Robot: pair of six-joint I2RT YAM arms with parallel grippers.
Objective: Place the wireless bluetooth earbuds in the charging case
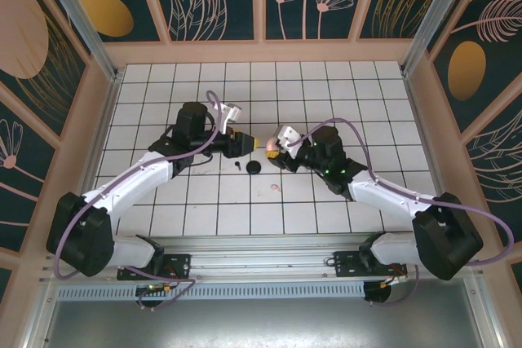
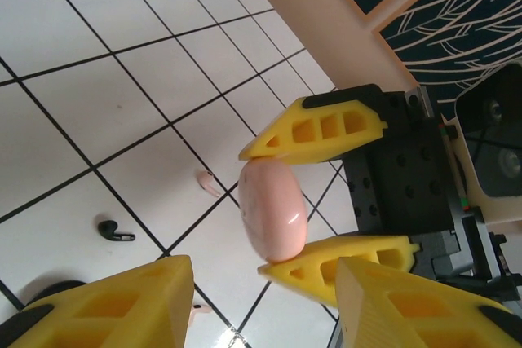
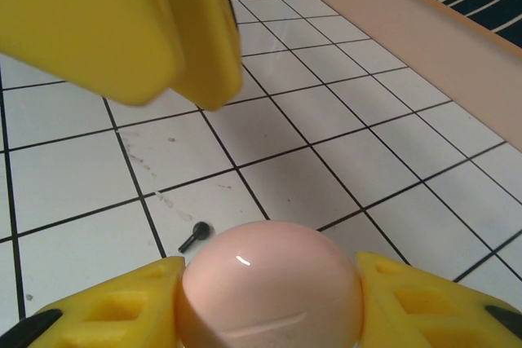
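Observation:
My right gripper (image 3: pixel 271 287) is shut on a closed pale pink charging case (image 3: pixel 269 275), held above the tiles; in the top view the case (image 1: pixel 268 145) sits between both grippers. My left gripper (image 2: pixel 261 315) faces it, open, with nothing between its yellow fingers (image 2: pixel 114 303). In the left wrist view the case (image 2: pixel 276 216) is pinched by the right gripper's fingers (image 2: pixel 322 128). On the floor below lie a pink earbud (image 2: pixel 206 182), a black earbud (image 2: pixel 114 231) and another pink earbud (image 2: pixel 198 310). The black earbud (image 3: pixel 194 235) also lies just beyond the case.
A round black case (image 1: pixel 254 168) lies on the white tiles beside the black earbud (image 1: pixel 237 166), and a pink earbud (image 1: pixel 274 187) lies nearer the arms. Wooden walls (image 1: pixel 261 50) ring the tiled floor. The left gripper's fingers (image 3: pixel 122 22) hang close above the case.

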